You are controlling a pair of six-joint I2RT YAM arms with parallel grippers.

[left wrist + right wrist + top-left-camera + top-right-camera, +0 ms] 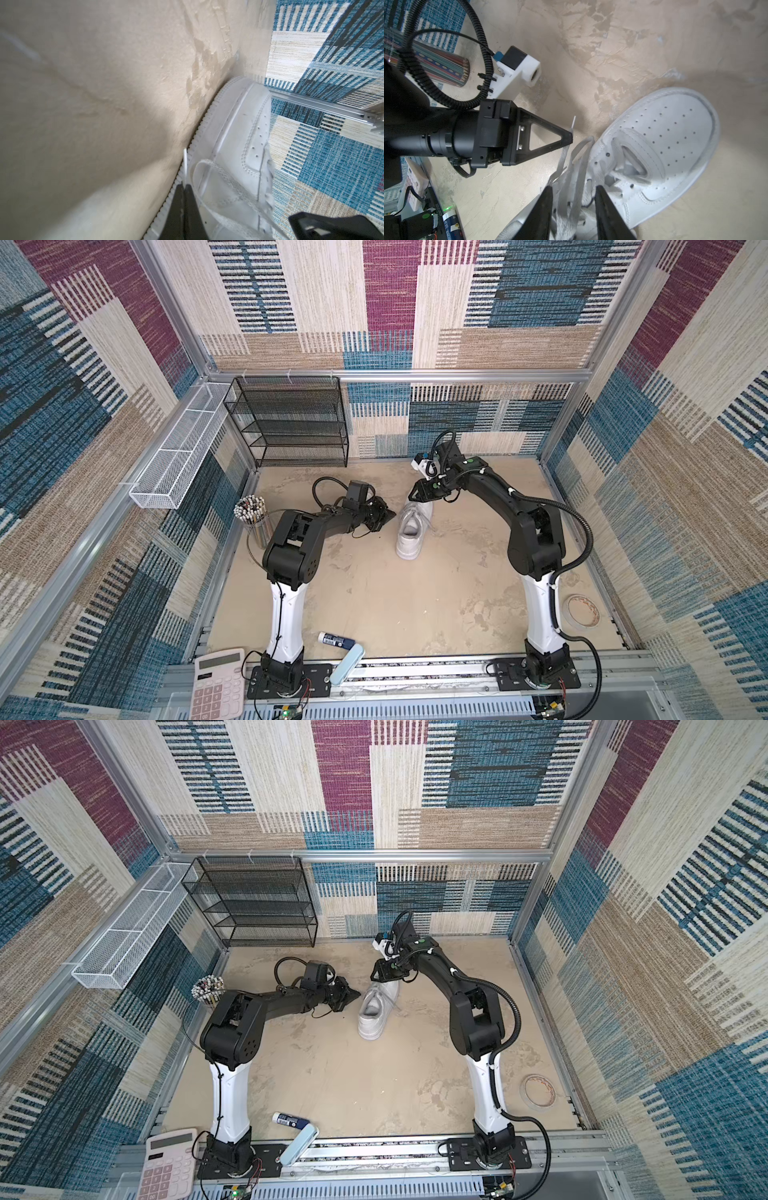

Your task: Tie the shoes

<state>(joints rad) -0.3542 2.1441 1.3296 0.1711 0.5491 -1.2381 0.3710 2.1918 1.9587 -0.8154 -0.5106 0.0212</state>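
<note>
Sneaker (409, 537), single: left tool (391, 516) pinches one lace end (185, 160), right tool (573, 189) gapes over laces (577, 166).

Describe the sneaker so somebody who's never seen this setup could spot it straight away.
On the beige tabletop, look toward the back, between the left gripper and the right gripper. There stands an all-white low-top sneaker, toe toward the back wall. It is the only footwear, with loose white laces, one end pinched by the left gripper.

Behind the left claw (392, 516) and right claw (412, 495) bare beige counter (374, 597) lies open. Between them the white low-top sneaker (409, 538) and its thin white lace (185, 164), pinched in the left claw, bar passage.
</note>
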